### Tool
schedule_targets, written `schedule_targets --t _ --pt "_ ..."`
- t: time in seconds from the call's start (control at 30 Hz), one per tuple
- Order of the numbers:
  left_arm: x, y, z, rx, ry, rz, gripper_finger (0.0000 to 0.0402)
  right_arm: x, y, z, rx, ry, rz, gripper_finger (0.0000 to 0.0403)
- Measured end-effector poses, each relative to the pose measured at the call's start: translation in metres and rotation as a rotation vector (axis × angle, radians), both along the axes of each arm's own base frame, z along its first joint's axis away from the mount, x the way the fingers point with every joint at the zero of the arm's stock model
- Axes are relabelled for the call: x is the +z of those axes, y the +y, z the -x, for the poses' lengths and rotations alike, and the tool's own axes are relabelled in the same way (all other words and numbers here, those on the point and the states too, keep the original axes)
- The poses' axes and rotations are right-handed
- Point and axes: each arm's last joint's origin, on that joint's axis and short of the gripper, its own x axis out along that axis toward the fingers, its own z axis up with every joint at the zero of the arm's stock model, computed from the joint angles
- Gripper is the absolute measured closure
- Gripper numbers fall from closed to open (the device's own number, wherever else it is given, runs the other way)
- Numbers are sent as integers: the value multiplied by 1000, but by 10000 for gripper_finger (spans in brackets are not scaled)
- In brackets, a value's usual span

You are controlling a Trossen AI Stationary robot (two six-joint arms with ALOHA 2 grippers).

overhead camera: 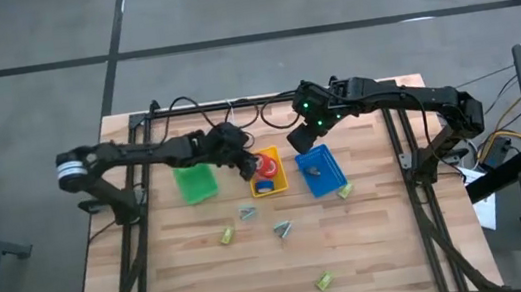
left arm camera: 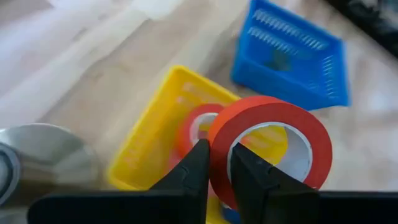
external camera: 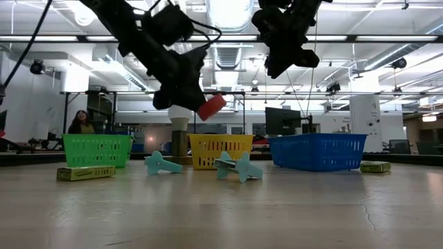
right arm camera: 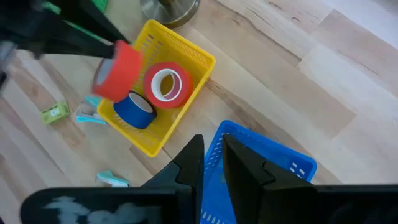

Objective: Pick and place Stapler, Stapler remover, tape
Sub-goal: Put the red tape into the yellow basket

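My left gripper [left arm camera: 219, 152] hangs above the yellow tray [overhead camera: 278, 177], shut on a red tape roll [left arm camera: 267, 140]. In the low view this roll [external camera: 212, 106] is well clear of the table. Inside the yellow tray [right arm camera: 193, 59] lie another red roll [right arm camera: 166, 86] and a blue roll [right arm camera: 135, 111]. My right gripper [right arm camera: 211, 149] is shut and empty, hovering over the far edge of the blue tray [overhead camera: 321, 171]. Teal staple removers [overhead camera: 247, 211] [overhead camera: 281, 228] and small yellow-green boxes [overhead camera: 226, 235] [overhead camera: 324, 281] [overhead camera: 345, 190] lie on the table. My left gripper holds the red tape roll by its ring wall [left arm camera: 217, 146], one finger inside the hole and one outside. The fingers come slanting down from the table's left side. The roll is lifted clear above the yellow tray and sticks out beyond the fingertips.
A green tray [overhead camera: 195, 183] sits left of the yellow one. The blue tray holds a small grey item [overhead camera: 314, 169]. A round metal object [right arm camera: 168, 9] stands just beyond the yellow tray. Bare wood spreads across the near half of the table [overhead camera: 258, 277].
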Motion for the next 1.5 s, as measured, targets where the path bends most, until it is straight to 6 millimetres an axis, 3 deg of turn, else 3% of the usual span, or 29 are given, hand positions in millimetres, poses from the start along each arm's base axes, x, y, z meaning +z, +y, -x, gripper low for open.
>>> schedule_targets --t 0.3,0.8,1.1,1.23,1.4,1.5 --pt "-10 2 -4 -39 37 -21 334 0 0 0 0 0 0 346" --pt "33 -10 27 11 -42 67 340 0 0 -1 -1 -7 5 346" --pt "2 -14 39 156 -4 245 346 1 -1 -1 -2 -16 10 346" --pt "-5 -10 39 219 -107 290 342 1 -1 -2 -4 -19 16 346" --pt "-25 -9 43 307 -103 323 340 1 -2 -3 -8 -31 31 346" --pt "-27 -8 40 300 -149 322 340 1 -1 -3 -7 -31 31 346"
